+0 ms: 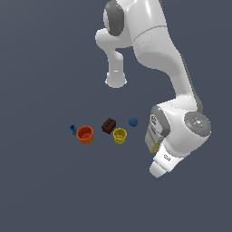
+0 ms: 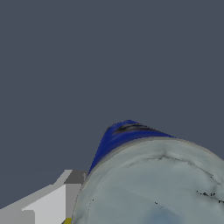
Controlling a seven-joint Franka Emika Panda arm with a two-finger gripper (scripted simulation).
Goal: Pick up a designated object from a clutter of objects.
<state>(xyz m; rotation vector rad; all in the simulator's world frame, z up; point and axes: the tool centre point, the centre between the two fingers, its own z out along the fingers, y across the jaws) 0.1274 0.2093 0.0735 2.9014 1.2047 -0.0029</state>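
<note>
A white robot arm reaches low at the exterior view's right, its gripper hidden behind the wrist, so whether the jaws are apart or together cannot be told. The blue can (image 2: 131,135) fills the lower right of the wrist view, silvery top close to the camera, beside the white-and-yellow box (image 1: 152,141). This looks like the approach step; next comes closing on the can and lifting clear of the box.

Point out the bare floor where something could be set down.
Bare: the wide stretch below the orange cup and yellow cup in the exterior view, and everything to its left. Crowded: the row from the cups through the dark block to the ball.
</note>
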